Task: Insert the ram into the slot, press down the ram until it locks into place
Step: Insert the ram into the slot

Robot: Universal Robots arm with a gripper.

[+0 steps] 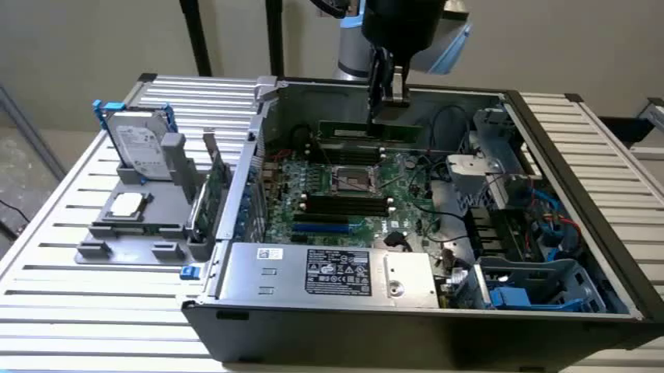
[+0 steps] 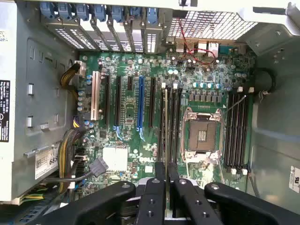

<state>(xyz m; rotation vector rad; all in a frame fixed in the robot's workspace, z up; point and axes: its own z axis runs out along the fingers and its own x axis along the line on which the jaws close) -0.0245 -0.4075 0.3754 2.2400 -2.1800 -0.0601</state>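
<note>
The ram [image 1: 358,130] is held on edge in the air above the slots beside the CPU socket [image 2: 202,136], inside the open computer case [image 1: 415,326] on the slatted bench [image 1: 62,311]. The hand [image 2: 166,173] is clamped on its upper edge; it is not yet seated.

The exterior view stands off and high, looking down at a slant into the open computer case [image 1: 343,334]. The wrist view looks straight down past the gripper [image 2: 165,169], near the motherboard [image 2: 140,65]; both share the CPU socket [image 2: 202,136].
</note>
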